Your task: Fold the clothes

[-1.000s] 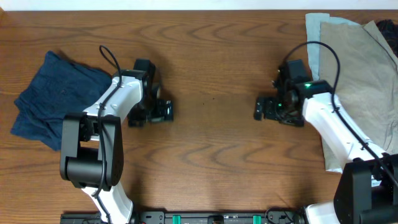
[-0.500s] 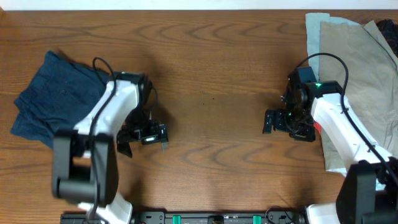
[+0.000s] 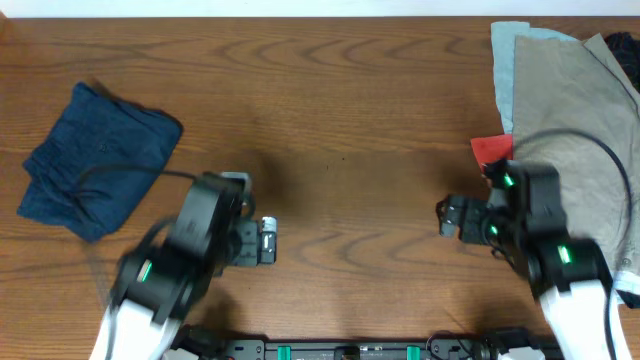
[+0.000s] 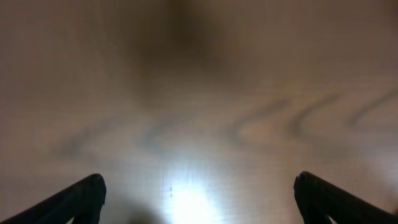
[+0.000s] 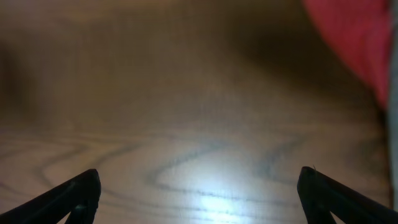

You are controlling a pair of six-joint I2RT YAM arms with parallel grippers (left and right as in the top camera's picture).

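Wooden table (image 3: 340, 100) as reference.

- **Table's left part, toward far side:** dark blue garment (image 3: 98, 160), folded into a rough rectangle, a bit rumpled, well apart from both grippers.
- **Table's right edge:** heap of unfolded clothes.
  - Big tan garment (image 3: 570, 110) on top.
  - Pale blue cloth (image 3: 503, 55) poking out beneath, along the side facing table's middle.
  - Dark cloth (image 3: 624, 45) in table's far right corner.
  - Red cloth (image 3: 491, 150) peeking out at the heap's inner edge.
- **Left gripper (image 3: 267, 243):** over bare wood, left of table's centre, nearer table's front than the blue garment and not touching it.
  - Left arm (image 3: 170, 275) blurred in overhead view.
  - Left wrist view: fingertips (image 4: 84, 196) wide apart at lower corners, only blurry wood grain between, nothing gripped.
- **Right gripper (image 3: 446, 214):** over bare wood, right of table's centre, near the heap's inner edge, nearer table's front than the red cloth.
  - Right wrist view: fingertips (image 5: 81, 190) likewise spread wide, empty, wood grain between.
  - Same view: red cloth out of focus at upper right, not between the fingers.
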